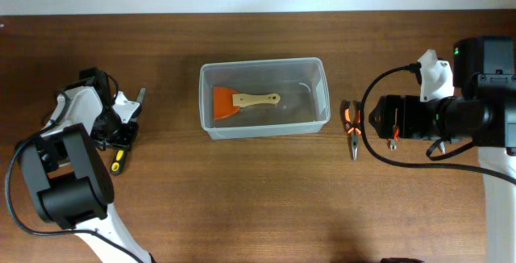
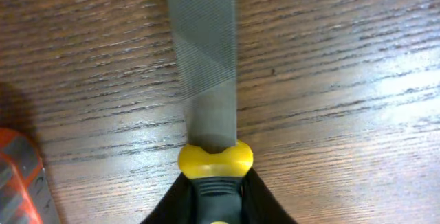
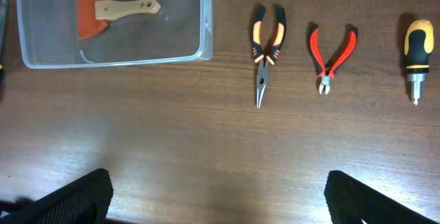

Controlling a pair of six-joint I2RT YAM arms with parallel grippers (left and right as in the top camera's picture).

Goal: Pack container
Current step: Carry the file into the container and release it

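You are at the pick-up of the file (image 2: 206, 59), so first make the grip sure before you lift. In the left wrist view the left gripper (image 2: 216, 196) stands over the black handle just behind the yellow collar, with one dark finger (image 2: 172, 207) on each side of it. The opening is narrow, but I cannot tell if the pads already press the handle. Close fully and straight, so the file does not turn, and take care with the orange and grey tool (image 2: 20, 176) at the lower left of that view; it lies near and you should not drag it along. I judge the long blade will make the file heavy at the front, so lift slowly and keep it level. The container (image 1: 264, 64) is in the middle of the overhead view, well apart from the file, and a scraper (image 1: 242, 100) with a wooden handle lies inside it; lay the file beside the scraper along the long side, not across the rim. The left arm is folded at the left edge of the overhead view, its wrist bent down toward the table (image 1: 242, 198). The right arm reaches in from the right edge and hangs above the table, and the right gripper (image 3: 216, 189) is wide apart and holds nothing. Before it lie pliers (image 3: 265, 49), red cutters (image 3: 332, 49) and a screwdriver (image 3: 417, 45) in a row.
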